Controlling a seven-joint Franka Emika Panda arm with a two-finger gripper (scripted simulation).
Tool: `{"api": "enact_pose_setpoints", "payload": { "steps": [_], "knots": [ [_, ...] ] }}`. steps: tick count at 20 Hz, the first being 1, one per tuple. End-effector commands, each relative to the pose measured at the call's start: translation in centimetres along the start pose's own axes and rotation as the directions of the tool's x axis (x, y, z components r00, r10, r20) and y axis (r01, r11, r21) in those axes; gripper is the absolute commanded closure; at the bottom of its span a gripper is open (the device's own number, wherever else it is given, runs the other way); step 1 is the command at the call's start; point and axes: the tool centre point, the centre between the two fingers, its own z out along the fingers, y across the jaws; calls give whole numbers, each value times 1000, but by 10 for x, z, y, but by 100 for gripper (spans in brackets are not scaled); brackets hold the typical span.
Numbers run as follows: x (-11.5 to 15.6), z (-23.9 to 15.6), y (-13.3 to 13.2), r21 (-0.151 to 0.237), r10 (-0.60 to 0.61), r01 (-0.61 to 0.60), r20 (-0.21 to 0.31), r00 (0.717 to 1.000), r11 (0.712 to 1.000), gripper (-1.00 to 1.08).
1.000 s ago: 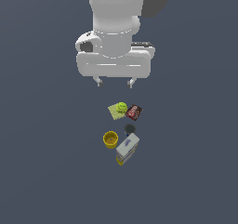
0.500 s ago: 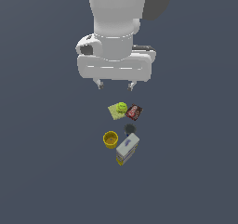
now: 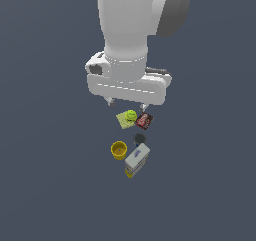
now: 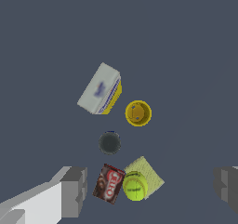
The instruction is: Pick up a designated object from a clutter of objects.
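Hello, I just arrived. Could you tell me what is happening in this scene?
A simulated Panda arm hangs above a small cluster of items, holding nothing. Its gripper is open, fingers spread wide, roughly over the green ball on its yellow-green pad and the red-black packet. The white carton it should pick lies untouched at the far end of the cluster, beside the yellow cup and a small dark disc.

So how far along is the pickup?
Nothing is picked yet. The carton lies on the floor beside the cup, untouched. The claw hangs open and empty above the ball and packet. Left: move over the carton, descend, close, lift.
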Motion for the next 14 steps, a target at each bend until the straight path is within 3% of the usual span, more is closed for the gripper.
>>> {"api": "enact_pose_setpoints", "payload": {
  "steps": [1,7,14],
  "knots": [
    [9,10,-5,-1,54,-54,5,999,999,-92],
    [32,38,-20,-7,195,-195,16,981,981,-92],
    [55,75,-36,-19,350,-349,25,936,937,-92]
  ]
}}
